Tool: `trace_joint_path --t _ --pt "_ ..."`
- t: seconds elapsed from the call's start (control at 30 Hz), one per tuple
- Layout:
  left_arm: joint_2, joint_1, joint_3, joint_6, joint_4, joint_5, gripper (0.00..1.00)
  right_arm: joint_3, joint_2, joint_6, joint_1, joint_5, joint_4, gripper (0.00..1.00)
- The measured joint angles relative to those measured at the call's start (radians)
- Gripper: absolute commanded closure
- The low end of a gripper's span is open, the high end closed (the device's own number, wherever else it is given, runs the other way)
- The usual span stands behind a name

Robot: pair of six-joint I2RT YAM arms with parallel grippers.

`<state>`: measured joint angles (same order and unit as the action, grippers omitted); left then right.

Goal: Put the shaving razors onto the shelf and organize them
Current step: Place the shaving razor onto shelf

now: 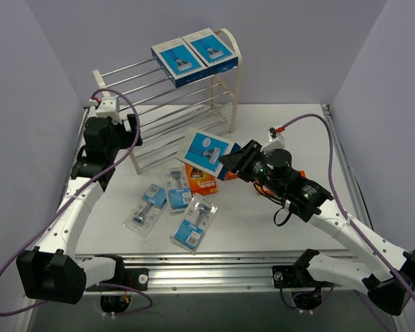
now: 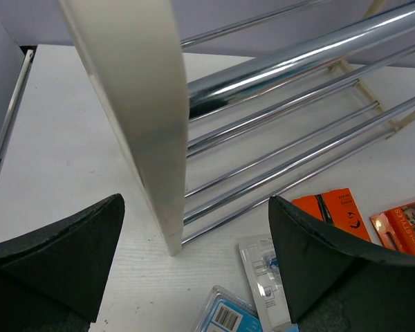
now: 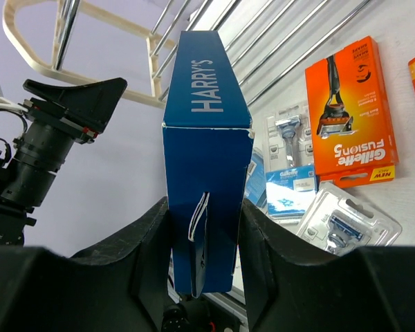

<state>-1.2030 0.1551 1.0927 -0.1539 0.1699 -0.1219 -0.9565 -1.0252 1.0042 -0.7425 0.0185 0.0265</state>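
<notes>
Transport looks to us like the step in hand. The right end effector (image 1: pixel 236 160) is clamped on a blue box (image 1: pixel 207 153), holding it clear of the desk (image 1: pixel 290 131), just in front of the lower rods of the shelf (image 1: pixel 229 69). In the right wrist view we see the box edge-on, a finger (image 3: pixel 145 242) pressed to each broad face. Its long axis runs straight out from the palm toward the rack.

Two blue boxes (image 1: pixel 179 61) already lie side by side at the right end of the top tier, and bare rods stretch away to their left. So the free slot lies up, back and a little left of the held box. We judge the lift must clear the lower tiers first, then lay the box flat with its long axis matching its neighbours.

The left end effector (image 2: pixel 194 207) hangs released and holds nothing. In the left wrist view the white end panel (image 2: pixel 145 124) at the shelf's left end shows between its spread fingers. Three blister packs (image 1: pixel 194 221) and an orange pack (image 1: pixel 202 181) wait on the desk between the arms.
</notes>
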Motion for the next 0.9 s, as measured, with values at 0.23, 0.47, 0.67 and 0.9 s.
trace_joint_path --t 0.23,0.47,0.67,0.9 --pt "-0.036 0.000 0.000 0.021 -0.103 0.092 0.06 -0.013 0.031 -0.027 0.019 0.000 -0.040 1.00" --pt "-0.033 -0.003 -0.006 0.015 -0.158 0.185 0.06 -0.048 0.045 -0.038 0.024 0.002 -0.061 1.00" --pt "-0.008 0.009 -0.043 0.000 -0.199 0.245 0.06 -0.068 0.045 -0.038 0.024 0.003 -0.061 1.00" --pt "0.051 0.027 -0.093 -0.021 -0.209 0.288 0.06 -0.135 0.014 -0.039 0.024 0.006 -0.062 1.00"
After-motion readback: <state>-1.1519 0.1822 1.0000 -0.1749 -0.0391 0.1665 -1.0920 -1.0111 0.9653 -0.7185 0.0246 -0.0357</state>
